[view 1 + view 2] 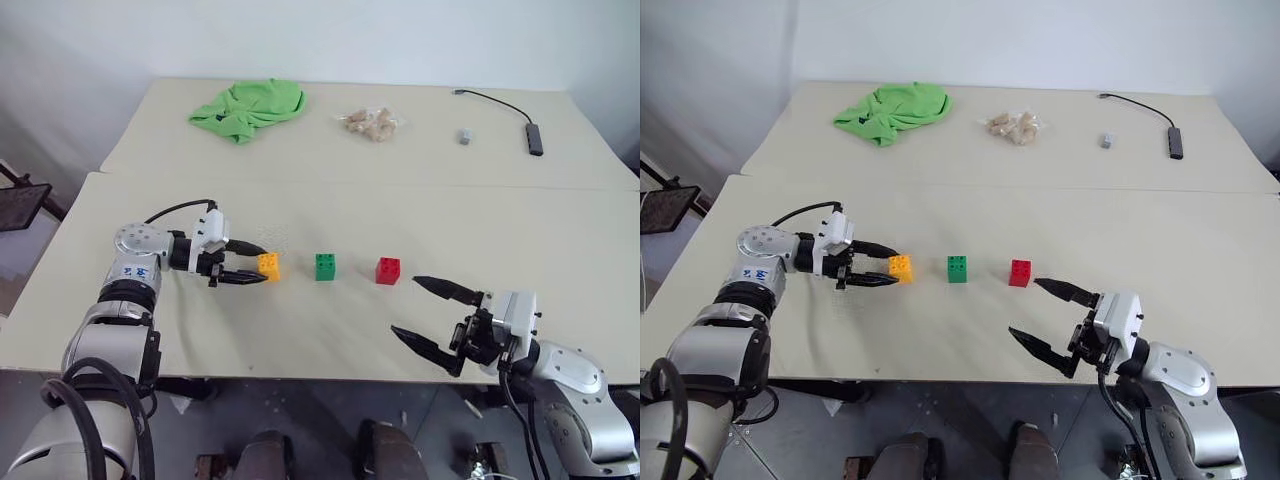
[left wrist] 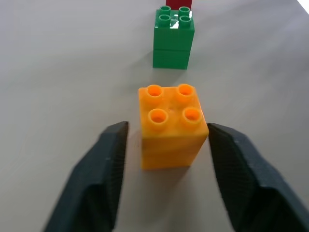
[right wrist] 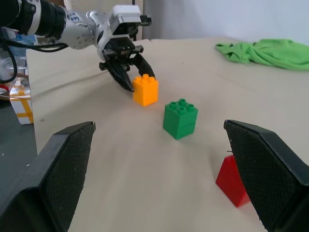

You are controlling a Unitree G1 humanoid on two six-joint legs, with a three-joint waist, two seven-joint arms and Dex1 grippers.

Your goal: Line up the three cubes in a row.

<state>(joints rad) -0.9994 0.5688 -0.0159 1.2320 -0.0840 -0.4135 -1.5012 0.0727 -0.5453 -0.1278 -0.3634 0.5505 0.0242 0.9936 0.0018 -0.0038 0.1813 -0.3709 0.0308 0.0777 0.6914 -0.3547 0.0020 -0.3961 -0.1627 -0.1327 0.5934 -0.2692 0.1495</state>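
Observation:
Three cubes stand in a line across the near table: orange-yellow (image 1: 269, 266), green (image 1: 325, 266) and red (image 1: 388, 270), with roughly even gaps between them. My left gripper (image 1: 262, 264) reaches in from the left, level with the table. It is open, with one finger on each side of the orange-yellow cube (image 2: 171, 125). The left wrist view shows a gap between the cube and one of the fingers (image 2: 108, 164). My right gripper (image 1: 404, 304) hovers wide open and empty near the front edge, just in front of and to the right of the red cube (image 3: 231, 181).
On the far table lie a crumpled green cloth (image 1: 248, 108), a clear bag of small pale pieces (image 1: 372, 122), a tiny grey block (image 1: 465, 135) and a black cable with a hub (image 1: 534, 138). A seam (image 1: 360, 182) divides the two tables.

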